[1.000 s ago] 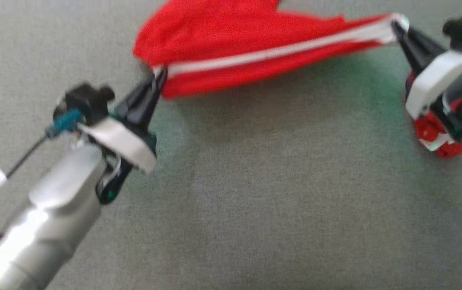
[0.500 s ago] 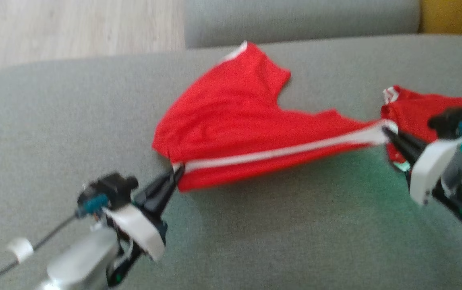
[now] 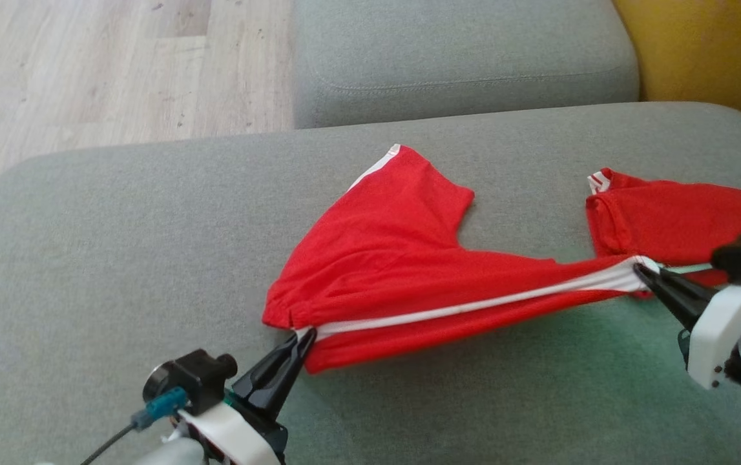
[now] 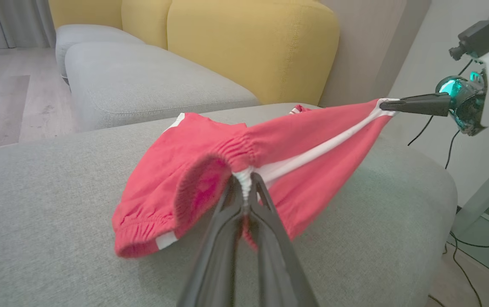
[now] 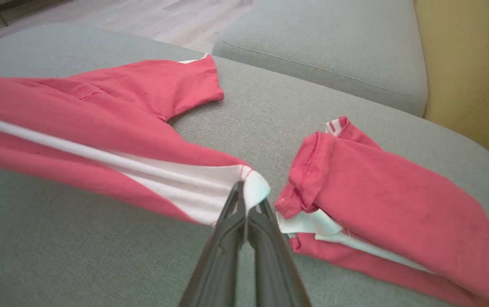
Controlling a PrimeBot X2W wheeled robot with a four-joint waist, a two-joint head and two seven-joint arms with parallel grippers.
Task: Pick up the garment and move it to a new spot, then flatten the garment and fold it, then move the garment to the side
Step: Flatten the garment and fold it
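Red shorts (image 3: 383, 258) are seen in the head view stretched over a grey sofa cushion (image 3: 118, 258), their long axis following the white side stripe from lower left to upper right. The waistband end is pinched in the closed left gripper (image 3: 302, 339) and the hem end in the closed right gripper (image 3: 641, 271). One leg lies fanned towards the cushion's far edge. Bare cushion is left on the near and left sides, and a folded red garment (image 3: 674, 219) lies just beyond the right gripper. In the left wrist view, the elastic waistband is clamped between the fingers, with the far end held clear of the cushion. In the right wrist view, the white hem corner is nipped just beside the folded garment.
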